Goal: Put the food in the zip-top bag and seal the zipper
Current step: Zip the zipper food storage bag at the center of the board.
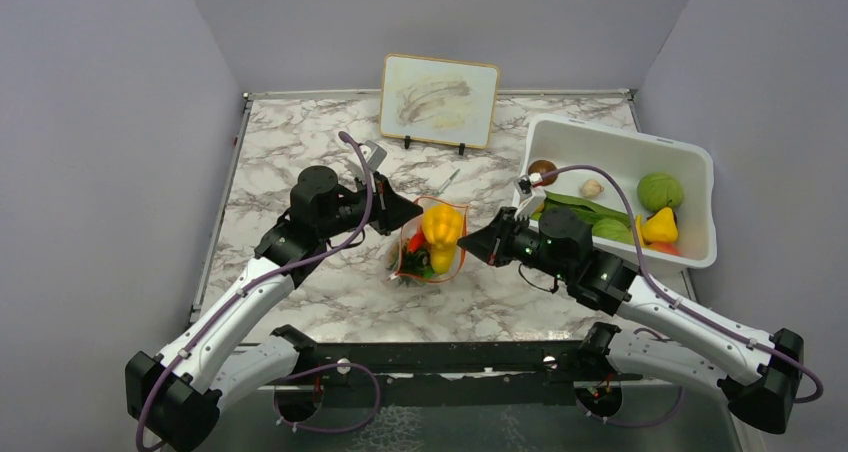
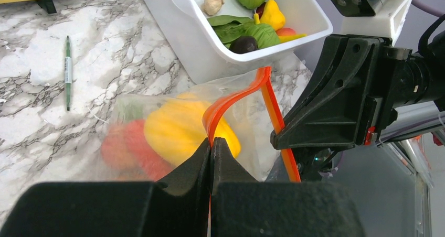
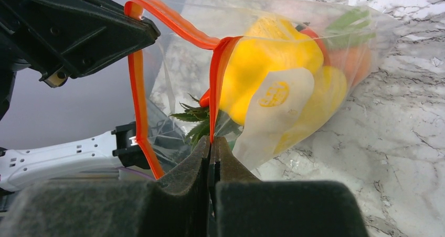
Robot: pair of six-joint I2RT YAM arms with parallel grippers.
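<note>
**Top view.** A small clear plastic zip-top bag (image 1: 432, 257) rests on the white-and-grey marble table (image 1: 300, 152), between the left gripper (image 1: 412, 213) and the right gripper (image 1: 466, 246). Colourful toy food (image 1: 441, 227) fills it (a yellow pepper lies uppermost). A white rectangular plastic bin (image 1: 620, 137) holding more of the toy food stands near the bag, on the right.

**Left wrist view.** The left gripper's jaws are closed, pinching the thin red-orange zipper strip (image 2: 231, 96) at the bag's mouth. A slim green pen (image 2: 67, 72) lies well apart on the marble.

**Right wrist view.** The right gripper's jaws are likewise clamped on the zipper strip. The strip's two lips bow apart between the grippers, so the mouth is unsealed. The yellow pepper (image 3: 262, 64) and some green leaves (image 3: 191, 119) show through the film.
</note>
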